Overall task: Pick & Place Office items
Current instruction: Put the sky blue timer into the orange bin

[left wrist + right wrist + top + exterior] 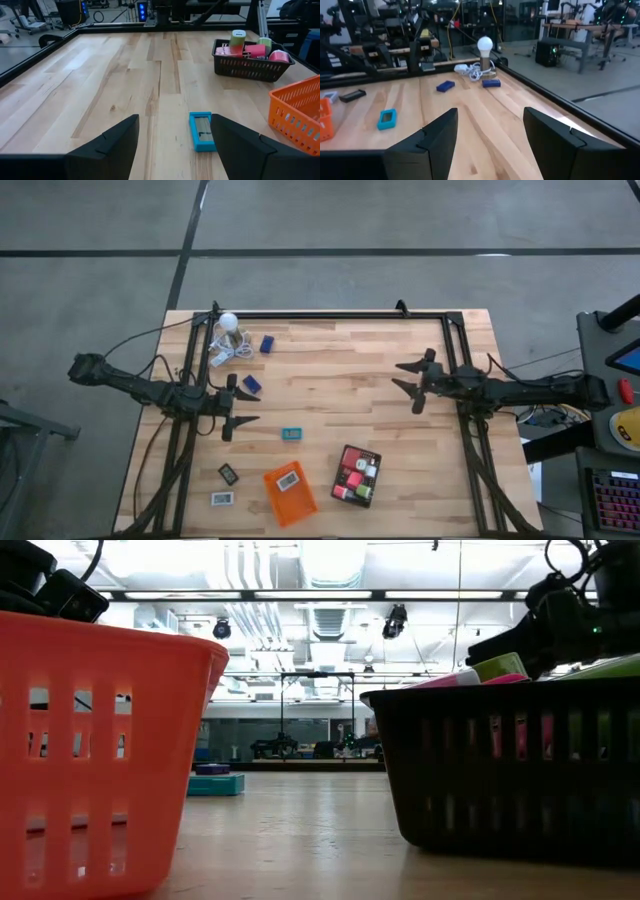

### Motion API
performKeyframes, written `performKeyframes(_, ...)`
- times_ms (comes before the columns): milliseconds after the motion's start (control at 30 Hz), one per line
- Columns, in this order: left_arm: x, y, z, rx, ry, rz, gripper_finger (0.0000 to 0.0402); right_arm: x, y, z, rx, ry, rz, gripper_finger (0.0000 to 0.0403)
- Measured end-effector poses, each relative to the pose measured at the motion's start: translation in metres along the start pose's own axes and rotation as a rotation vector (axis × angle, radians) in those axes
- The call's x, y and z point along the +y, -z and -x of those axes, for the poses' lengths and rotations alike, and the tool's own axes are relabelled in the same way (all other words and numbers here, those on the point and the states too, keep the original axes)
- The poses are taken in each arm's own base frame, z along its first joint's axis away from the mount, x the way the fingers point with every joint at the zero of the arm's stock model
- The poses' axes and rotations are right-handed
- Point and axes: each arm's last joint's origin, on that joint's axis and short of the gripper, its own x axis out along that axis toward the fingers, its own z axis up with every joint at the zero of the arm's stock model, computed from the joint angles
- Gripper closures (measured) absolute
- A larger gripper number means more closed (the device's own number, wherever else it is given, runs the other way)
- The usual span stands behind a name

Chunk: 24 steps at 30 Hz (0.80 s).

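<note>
Both jaws gape empty: left gripper at nine o'clock, right gripper at three. A flat teal box lies on planked wood table, slotted orange tray at six.

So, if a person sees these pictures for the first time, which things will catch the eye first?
Probably the orange basket at the table's near edge, holding one white-labelled piece, and the black basket beside it, full of pink and green items. Next, the white bulb lamp with its cable at the far left corner. The left tool and the right tool hang open and empty over the wood.
</note>
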Motion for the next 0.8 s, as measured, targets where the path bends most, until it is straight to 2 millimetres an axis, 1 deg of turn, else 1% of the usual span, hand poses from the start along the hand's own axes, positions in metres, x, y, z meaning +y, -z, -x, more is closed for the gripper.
performKeyframes(500,0.0,0.0,0.0,0.0,0.0,0.0,0.0149,-0.0001,-0.0009,0.0006,-0.009,-0.001,-0.001,0.0184)
performKeyframes(633,0.0,0.0,0.0,0.0,0.0,0.0,0.0149,-0.0001,-0.0015,0.0007,-0.015,0.0,-0.036,0.0184)
performKeyframes(800,0.0,0.0,0.0,0.0,0.0,0.0,0.0149,-0.0001,-0.001,0.0006,-0.011,0.0,0.002,0.0184)
